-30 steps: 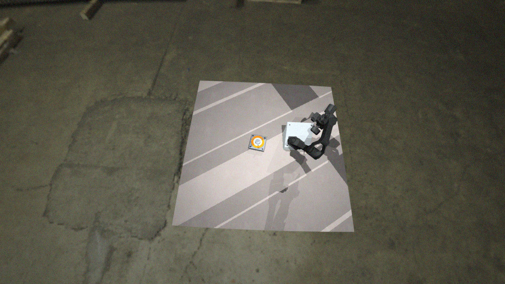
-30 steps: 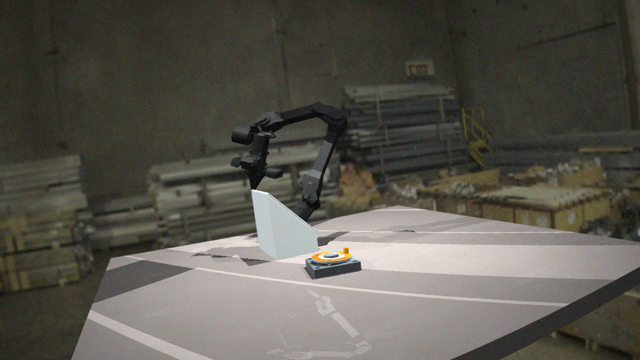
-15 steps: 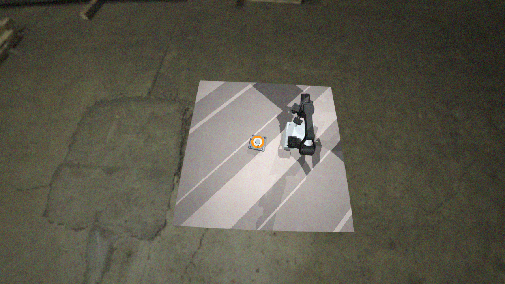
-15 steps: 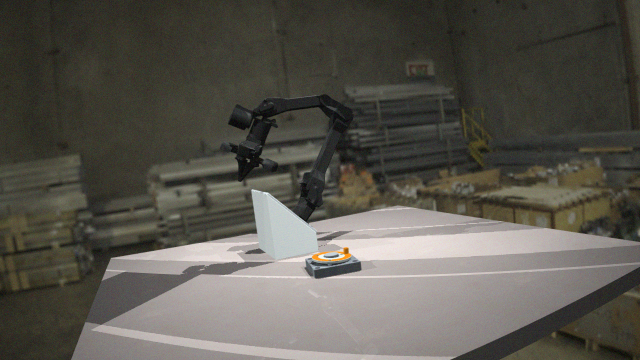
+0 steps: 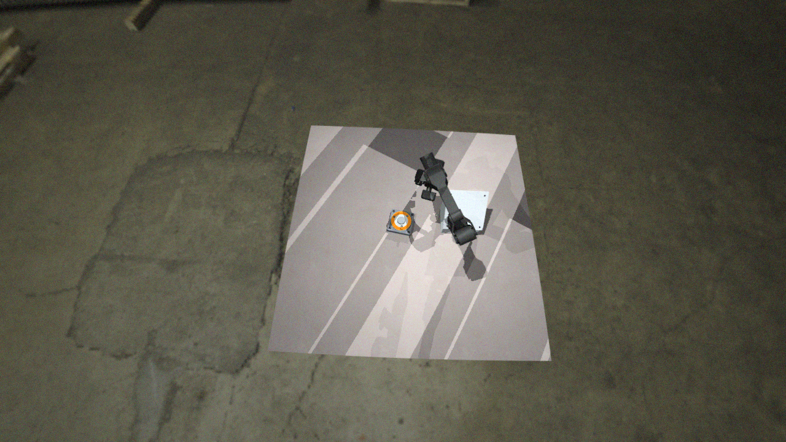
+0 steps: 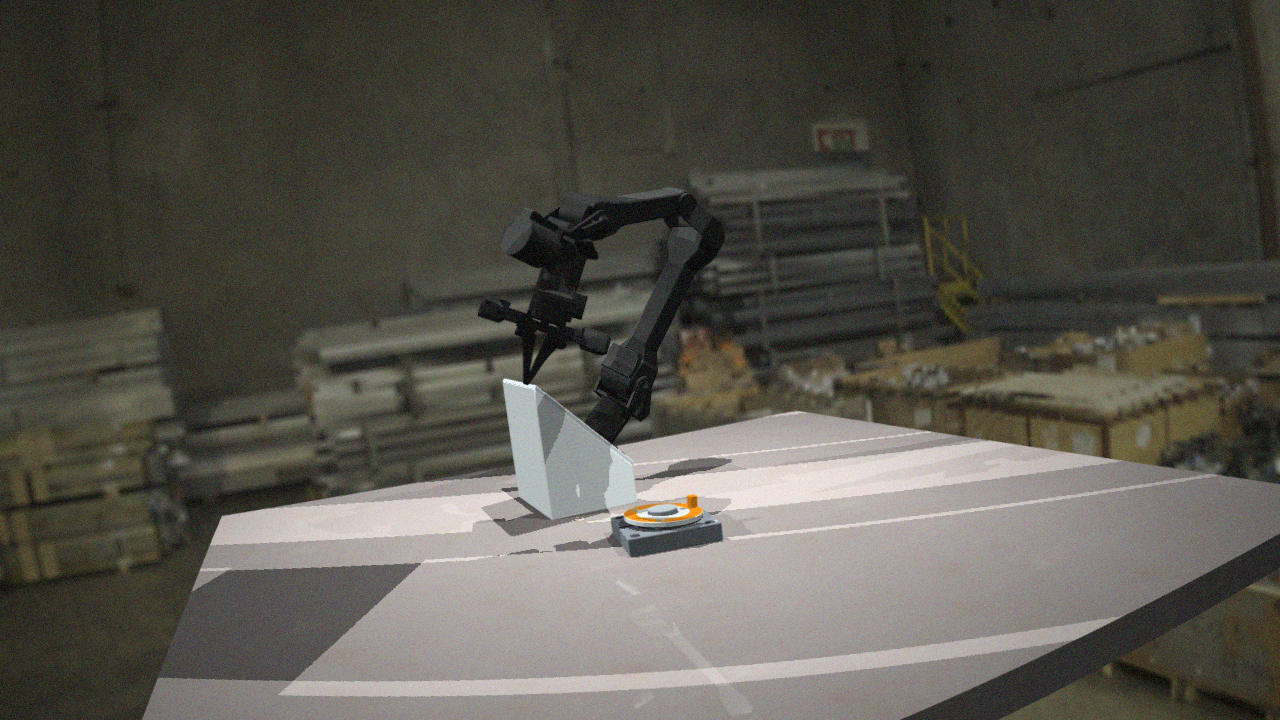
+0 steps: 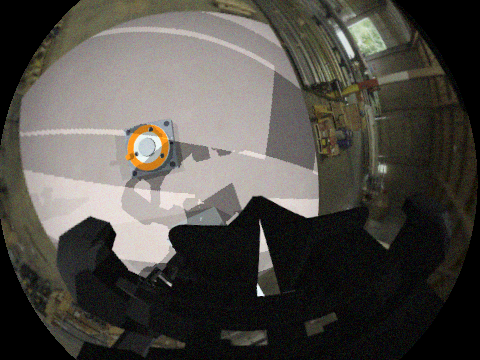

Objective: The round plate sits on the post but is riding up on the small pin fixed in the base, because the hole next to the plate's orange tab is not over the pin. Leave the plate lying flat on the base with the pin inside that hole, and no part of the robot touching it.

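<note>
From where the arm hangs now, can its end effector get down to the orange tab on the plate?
Probably yes. The end effector, shut on nothing, hangs high over the table beside the white wedge; the orange tab stands exposed beyond the wedge, with nothing over it.

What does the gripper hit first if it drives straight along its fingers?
The shut gripper points down: probably the table top beside the white wedge block, short of the orange plate; depth unclear.

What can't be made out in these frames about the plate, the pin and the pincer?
- Small pin and the hole by the orange tab: too small in every view to tell whether they line up.
- Tilt of the round plate on its base: too slight and distant in the exterior view.
- Pincer tips: shut and holding nothing; in the wrist view they are just dark shapes.
- Arm mount: hidden behind the white wedge block.
</note>
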### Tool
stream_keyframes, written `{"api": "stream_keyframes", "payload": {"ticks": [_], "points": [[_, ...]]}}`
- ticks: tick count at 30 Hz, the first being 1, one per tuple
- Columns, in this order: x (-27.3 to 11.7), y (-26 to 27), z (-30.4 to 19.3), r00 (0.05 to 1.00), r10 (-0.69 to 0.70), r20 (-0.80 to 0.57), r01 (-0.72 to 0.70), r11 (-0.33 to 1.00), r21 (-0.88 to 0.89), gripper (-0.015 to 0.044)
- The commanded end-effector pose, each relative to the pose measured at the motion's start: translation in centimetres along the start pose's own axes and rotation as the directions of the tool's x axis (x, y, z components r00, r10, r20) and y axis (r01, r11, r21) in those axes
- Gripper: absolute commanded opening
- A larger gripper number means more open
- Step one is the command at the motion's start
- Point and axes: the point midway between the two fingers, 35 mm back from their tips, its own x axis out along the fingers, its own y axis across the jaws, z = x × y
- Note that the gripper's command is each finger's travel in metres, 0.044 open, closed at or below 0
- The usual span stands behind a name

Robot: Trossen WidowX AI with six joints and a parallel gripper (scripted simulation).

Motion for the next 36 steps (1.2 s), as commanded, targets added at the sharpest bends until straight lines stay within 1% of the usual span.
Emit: {"api": "stream_keyframes", "payload": {"ticks": [1,2,5,10,12,15,17,24,33,36], "points": [[1.2,4.5,3.9,0.996,0.085,0.017,-0.084,0.994,-0.071,0.0],[1.5,5.9,4.7,0.994,0.11,0.017,-0.108,0.99,-0.091,0.0],[2.0,7.8,5.7,0.991,0.136,0.01,-0.133,0.983,-0.123,0.0],[3.4,14.7,7.9,0.968,0.248,-0.027,-0.248,0.948,-0.199,0.0],[3.5,15.8,8.2,0.961,0.273,-0.032,-0.274,0.94,-0.201,0.0],[4.1,20.8,8.9,0.921,0.383,-0.069,-0.389,0.899,-0.202,0.0],[4.3,23.1,8.9,0.898,0.43,-0.094,-0.441,0.876,-0.197,0.0],[4.4,23.5,9.1,0.895,0.436,-0.097,-0.447,0.873,-0.196,0.0],[8.3,25.4,8.8,0.894,0.438,-0.097,-0.448,0.872,-0.196,0.0],[8.6,25.6,8.8,0.894,0.438,-0.098,-0.449,0.872,-0.196,0.0]]}}
